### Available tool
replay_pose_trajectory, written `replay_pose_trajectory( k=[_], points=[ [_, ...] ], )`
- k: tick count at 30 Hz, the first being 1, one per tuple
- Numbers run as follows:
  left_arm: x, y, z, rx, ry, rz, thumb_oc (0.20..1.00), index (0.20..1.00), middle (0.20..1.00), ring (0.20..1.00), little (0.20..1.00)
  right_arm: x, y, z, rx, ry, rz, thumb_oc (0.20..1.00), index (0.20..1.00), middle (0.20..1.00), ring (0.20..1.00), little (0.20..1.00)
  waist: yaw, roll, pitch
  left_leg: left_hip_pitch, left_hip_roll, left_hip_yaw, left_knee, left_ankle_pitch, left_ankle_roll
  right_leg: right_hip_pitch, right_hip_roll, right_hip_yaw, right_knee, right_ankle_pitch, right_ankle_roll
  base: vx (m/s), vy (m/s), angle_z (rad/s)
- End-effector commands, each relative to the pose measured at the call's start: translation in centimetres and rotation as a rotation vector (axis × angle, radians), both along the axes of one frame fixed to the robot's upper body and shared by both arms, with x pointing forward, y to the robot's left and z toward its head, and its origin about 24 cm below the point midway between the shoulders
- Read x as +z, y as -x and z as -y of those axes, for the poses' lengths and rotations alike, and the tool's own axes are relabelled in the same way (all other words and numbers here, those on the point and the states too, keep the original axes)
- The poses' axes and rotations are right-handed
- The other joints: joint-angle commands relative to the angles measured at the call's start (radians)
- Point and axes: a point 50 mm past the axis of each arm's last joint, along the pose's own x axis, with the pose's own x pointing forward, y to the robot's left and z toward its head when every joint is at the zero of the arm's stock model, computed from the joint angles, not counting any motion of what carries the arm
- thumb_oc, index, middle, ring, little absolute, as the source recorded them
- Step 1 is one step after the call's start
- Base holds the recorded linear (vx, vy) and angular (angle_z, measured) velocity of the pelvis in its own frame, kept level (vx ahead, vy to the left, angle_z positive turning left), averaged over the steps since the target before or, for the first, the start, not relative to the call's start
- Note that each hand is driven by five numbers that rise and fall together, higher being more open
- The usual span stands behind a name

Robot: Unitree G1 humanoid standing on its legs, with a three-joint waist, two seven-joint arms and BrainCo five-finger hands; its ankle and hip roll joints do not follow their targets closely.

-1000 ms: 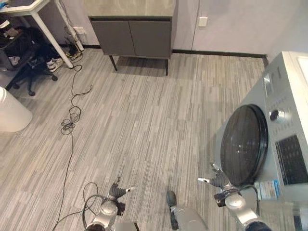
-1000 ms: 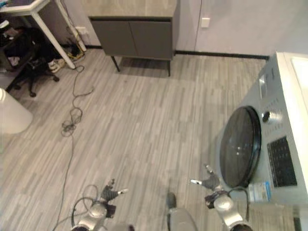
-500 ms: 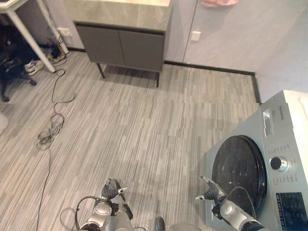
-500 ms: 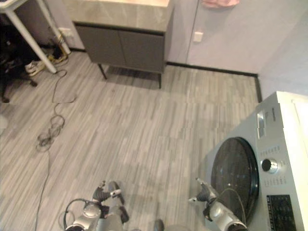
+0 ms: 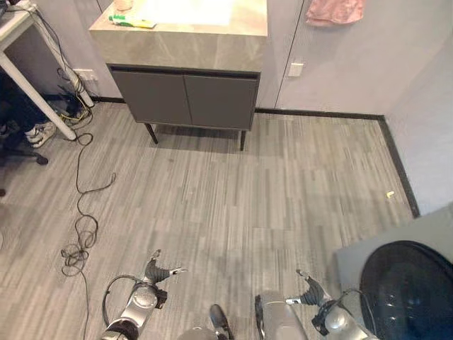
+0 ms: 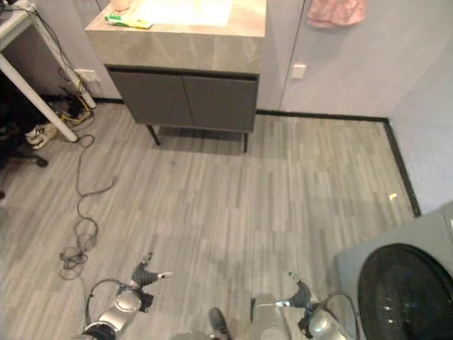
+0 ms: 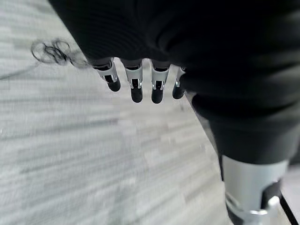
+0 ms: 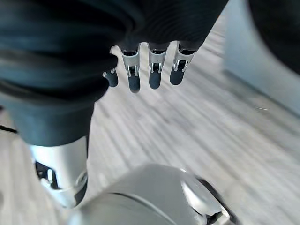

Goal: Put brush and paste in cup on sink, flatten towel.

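no legible txt, no labels, nos. or signs readable

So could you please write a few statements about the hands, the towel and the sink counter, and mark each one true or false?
1. A pink towel hangs on the wall to the right of the sink counter. True.
2. The left hand holds a toothbrush. False: its fingers are straight and hold nothing.
3. A green and white tube lies on the counter's left end. True.
4. The right hand rests on the counter. False: it hangs low over the floor, far from the counter.
5. The cabinet doors under the counter stand open. False: both are closed.
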Motion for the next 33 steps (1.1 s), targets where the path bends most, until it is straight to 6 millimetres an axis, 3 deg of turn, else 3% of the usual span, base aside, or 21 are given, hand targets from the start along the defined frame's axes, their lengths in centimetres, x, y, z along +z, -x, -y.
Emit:
replay_pose_trajectory(
  k=[1,3,5,6,8,10,11,12,13,15,17,19,20,21,22,23,25,28,30,32,33],
  points=[
    [0.4,-0.7,1.0,-0.024,0.033,0.041,1.000,1.000,1.000,1.000,1.000,0.4,-0.2,1.7,-0.153,-0.052,0.037,1.000,1.000,1.000,1.000,1.000,-0.061,-0.042,0.016,0.042,0.041,0.010,0.029,0.061,-0.101,0.103,-0.051,-0.013,-0.356,0.280,0.066,0.53,0.001,0.49],
    [0.3,-0.9,1.5,-0.036,0.049,0.037,1.000,1.000,1.000,1.000,1.000,0.1,0.6,1.9,-0.188,-0.069,0.014,1.000,1.000,1.000,1.000,1.000,-0.085,-0.034,0.013,0.096,0.036,-0.031,0.030,0.018,-0.114,0.071,-0.061,0.015,-0.413,0.304,0.089,0.46,-0.011,0.80],
    [0.0,-0.8,2.2,-0.059,0.062,0.025,1.000,1.000,1.000,1.000,1.000,-0.4,1.4,2.2,-0.202,-0.057,-0.019,1.000,1.000,1.000,1.000,1.000,-0.102,-0.044,0.011,0.134,0.020,-0.061,0.057,-0.002,-0.116,0.070,-0.068,0.032,-0.397,0.339,0.082,0.48,-0.098,0.68],
    [-0.2,-0.5,2.5,-0.064,0.068,0.010,1.000,1.000,1.000,1.000,1.000,-0.6,1.8,2.9,-0.219,-0.040,-0.037,1.000,1.000,1.000,1.000,1.000,-0.119,-0.040,0.011,0.151,0.022,-0.087,0.086,-0.019,-0.118,0.075,-0.054,0.078,-0.369,0.350,0.077,0.72,-0.178,0.66],
    [-0.5,-0.1,2.5,-0.048,0.075,-0.006,1.000,1.000,1.000,1.000,1.000,-0.6,2.2,3.2,-0.236,-0.043,-0.045,1.000,1.000,1.000,1.000,1.000,-0.135,-0.036,-0.001,0.174,0.034,-0.098,0.117,-0.007,-0.132,0.079,-0.029,0.099,-0.334,0.345,0.064,0.45,-0.179,0.82],
    [-1.3,0.7,3.3,-0.031,0.103,-0.052,1.000,1.000,1.000,1.000,1.000,-0.8,2.9,4.5,-0.293,-0.027,-0.068,1.000,1.000,1.000,1.000,1.000,-0.132,-0.020,-0.016,0.117,0.100,-0.112,0.373,0.129,-0.198,0.156,0.007,0.072,-0.336,0.328,0.008,0.49,-0.266,0.68],
    [-1.3,0.7,3.2,-0.030,0.103,-0.052,1.000,1.000,1.000,1.000,1.000,-0.8,2.9,4.5,-0.293,-0.027,-0.068,1.000,1.000,1.000,1.000,1.000,-0.134,-0.022,-0.018,0.114,0.098,-0.113,0.373,0.132,-0.198,0.154,0.004,0.072,-0.338,0.330,0.007,0.45,-0.358,0.00],
    [-1.4,0.8,3.5,-0.042,0.109,-0.064,1.000,1.000,1.000,1.000,1.000,-1.1,3.5,5.0,-0.334,-0.026,-0.086,1.000,1.000,1.000,1.000,1.000,-0.117,-0.041,-0.021,0.016,0.174,-0.102,0.586,0.255,-0.239,0.227,0.013,0.061,-0.371,0.296,-0.041,0.39,-0.347,-0.07],
    [-1.3,0.5,3.6,-0.054,0.111,-0.056,1.000,1.000,1.000,1.000,1.000,-1.1,3.6,5.4,-0.354,-0.020,-0.088,1.000,1.000,1.000,1.000,1.000,-0.096,-0.050,-0.010,-0.030,0.185,-0.106,0.676,0.269,-0.246,0.266,0.021,0.068,-0.383,0.275,-0.062,0.39,-0.346,0.08],
    [-1.2,0.2,3.7,-0.058,0.102,-0.050,1.000,1.000,1.000,1.000,1.000,-1.1,3.5,5.6,-0.363,-0.008,-0.089,1.000,1.000,1.000,1.000,1.000,-0.081,-0.063,0.001,-0.073,0.203,-0.086,0.728,0.261,-0.243,0.299,0.018,0.071,-0.391,0.255,-0.075,0.24,-0.166,-0.14],
    [-0.7,-0.8,3.9,-0.085,0.077,-0.022,1.000,1.000,1.000,1.000,1.000,-1.2,3.4,5.8,-0.336,0.037,-0.102,1.000,1.000,1.000,1.000,1.000,-0.057,-0.082,0.008,-0.181,0.292,0.031,0.623,0.216,-0.216,0.369,0.001,0.076,-0.408,0.218,-0.071,0.50,-0.132,-0.40],
    [-0.5,-0.8,3.5,-0.071,0.069,-0.008,1.000,1.000,1.000,1.000,1.000,-1.1,3.3,6.0,-0.334,0.049,-0.098,1.000,1.000,1.000,1.000,1.000,-0.047,-0.076,0.002,-0.206,0.293,0.077,0.452,0.218,-0.211,0.392,-0.004,0.085,-0.407,0.198,-0.050,0.44,0.080,-0.13],
    [-0.5,-0.6,3.0,-0.051,0.065,-0.010,1.000,1.000,1.000,1.000,1.000,-1.0,3.3,6.1,-0.329,0.054,-0.095,1.000,1.000,1.000,1.000,1.000,-0.042,-0.063,-0.003,-0.222,0.278,0.067,0.305,0.225,-0.205,0.401,0.002,0.095,-0.406,0.183,-0.038,0.27,0.139,-0.31],
    [-0.5,-0.5,3.0,-0.051,0.065,-0.010,1.000,1.000,1.000,1.000,1.000,-1.0,3.3,6.1,-0.329,0.055,-0.096,1.000,1.000,1.000,1.000,1.000,-0.042,-0.066,-0.003,-0.215,0.272,0.070,0.294,0.229,-0.203,0.402,-0.002,0.095,-0.405,0.181,-0.036,0.46,0.265,-0.64],
    [-0.9,0.2,2.7,-0.032,0.057,-0.033,1.000,1.000,1.000,1.000,1.000,-1.0,3.3,5.9,-0.293,0.075,-0.098,1.000,1.000,1.000,1.000,1.000,-0.016,-0.042,-0.003,-0.238,0.256,-0.049,0.085,0.307,-0.201,0.434,0.014,0.127,-0.394,0.151,-0.028,0.45,0.247,-0.72],
    [-1.1,0.5,2.5,-0.015,0.058,-0.039,1.000,1.000,1.000,1.000,1.000,-0.9,3.1,5.9,-0.268,0.092,-0.091,1.000,1.000,1.000,1.000,1.000,-0.006,-0.036,-0.004,-0.257,0.267,-0.102,0.012,0.333,-0.206,0.446,0.013,0.146,-0.388,0.131,-0.026,0.60,0.314,-0.89],
    [-1.1,0.5,2.3,0.000,0.059,-0.032,1.000,1.000,1.000,1.000,1.000,-0.6,2.4,5.8,-0.231,0.110,-0.064,1.000,1.000,1.000,1.000,1.000,-0.005,-0.036,-0.006,-0.285,0.291,-0.119,-0.009,0.337,-0.216,0.454,0.006,0.163,-0.376,0.115,-0.023,0.28,0.140,-0.97],
    [-1.3,1.2,1.7,0.017,0.046,-0.053,1.000,1.000,1.000,1.000,1.000,0.1,1.7,5.0,-0.130,0.108,-0.034,1.000,1.000,1.000,1.000,1.000,-0.012,-0.038,-0.023,-0.273,0.382,-0.012,-0.009,0.388,-0.240,0.496,-0.010,0.199,-0.342,0.055,-0.009,0.46,0.281,-0.92],
    [-1.6,1.7,1.5,0.028,0.041,-0.067,1.000,1.000,1.000,1.000,1.000,0.2,1.5,4.6,-0.099,0.100,-0.030,1.000,1.000,1.000,1.000,1.000,-0.003,-0.033,-0.040,-0.265,0.382,-0.015,0.003,0.380,-0.235,0.517,-0.018,0.219,-0.343,0.039,-0.002,0.40,0.281,-0.81],
    [-1.7,1.9,1.4,0.011,0.025,-0.084,1.000,1.000,1.000,1.000,1.000,-0.5,2.1,4.4,-0.099,0.111,-0.068,1.000,1.000,1.000,1.000,1.000,0.004,-0.038,-0.065,-0.286,0.347,-0.011,0.064,0.356,-0.227,0.552,-0.077,0.234,-0.342,0.033,0.020,0.35,0.300,-0.53],
    [-1.7,1.8,1.4,0.011,0.025,-0.084,1.000,1.000,1.000,1.000,1.000,-0.5,2.1,4.4,-0.099,0.111,-0.068,1.000,1.000,1.000,1.000,1.000,0.007,-0.035,-0.067,-0.289,0.352,-0.009,0.066,0.356,-0.227,0.548,-0.073,0.237,-0.343,0.037,0.019,0.43,0.468,-0.47]
  ],
)
